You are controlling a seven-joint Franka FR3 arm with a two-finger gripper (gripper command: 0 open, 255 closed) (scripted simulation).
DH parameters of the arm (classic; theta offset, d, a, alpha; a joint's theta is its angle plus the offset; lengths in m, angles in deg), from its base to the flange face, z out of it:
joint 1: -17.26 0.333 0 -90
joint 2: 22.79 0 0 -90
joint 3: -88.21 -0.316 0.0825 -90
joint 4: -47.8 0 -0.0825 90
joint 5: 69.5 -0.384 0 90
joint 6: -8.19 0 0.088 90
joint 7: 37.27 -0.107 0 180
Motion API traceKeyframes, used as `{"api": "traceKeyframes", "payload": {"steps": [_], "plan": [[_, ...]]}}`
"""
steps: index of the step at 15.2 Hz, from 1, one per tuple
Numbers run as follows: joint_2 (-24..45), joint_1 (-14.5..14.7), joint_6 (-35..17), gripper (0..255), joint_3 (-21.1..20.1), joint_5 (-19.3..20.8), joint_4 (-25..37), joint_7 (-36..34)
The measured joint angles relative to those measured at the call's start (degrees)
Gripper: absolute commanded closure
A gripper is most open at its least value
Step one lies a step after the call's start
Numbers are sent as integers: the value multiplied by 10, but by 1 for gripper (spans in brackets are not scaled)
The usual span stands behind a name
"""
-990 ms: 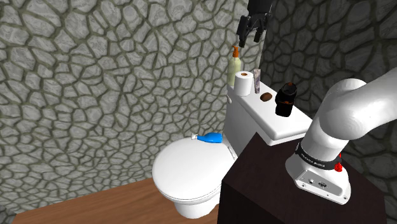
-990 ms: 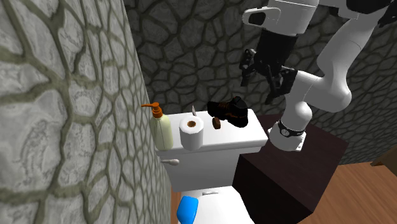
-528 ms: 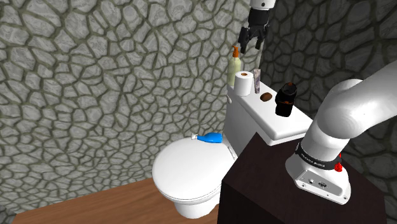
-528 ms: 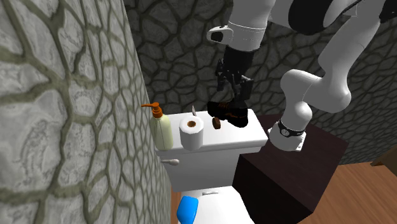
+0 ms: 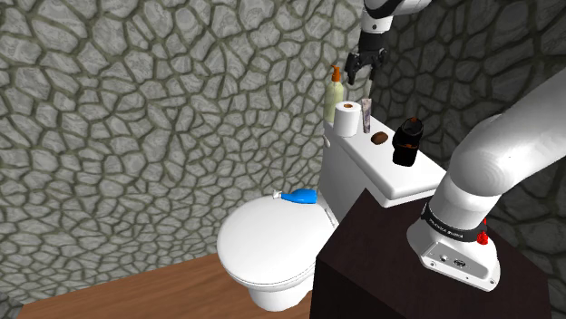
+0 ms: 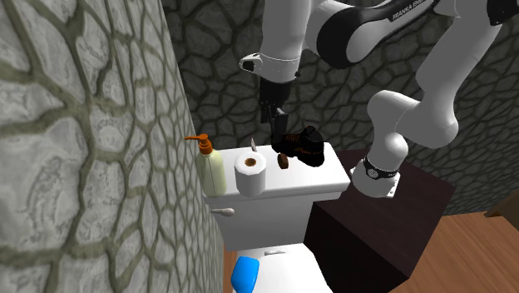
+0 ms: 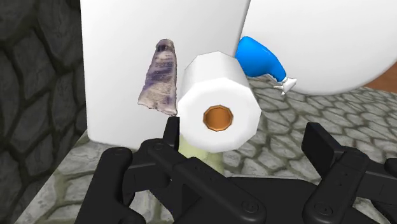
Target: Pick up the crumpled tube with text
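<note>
**Over the tank, fingers apart**

My gripper (image 7: 245,133) hangs with its two black fingers spread wide. Between them I see a white paper roll (image 7: 217,89) end-on, its brown core facing me. Just beside the roll is the crumpled tube (image 7: 160,75), grey-purple with faint print, seen against the white tank top (image 7: 114,57). Beyond the roll a blue object (image 7: 256,57) with a white tip lies by the white toilet lid (image 7: 331,38).

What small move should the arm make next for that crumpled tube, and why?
Probably shift the open end effector sideways until the crumpled tube, not the toilet roll, sits between its fingers: the wrist view lines it up over the roll.
</note>
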Motion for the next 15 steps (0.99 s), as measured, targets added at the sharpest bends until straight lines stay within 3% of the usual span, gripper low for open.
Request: {"api": "traceKeyframes", "payload": {"steps": [7, 15], "plan": [[101, -25, -65, 0, 63, -14, 25, 31], [134, -26, -125, 0, 76, -23, -5, 40]]}}
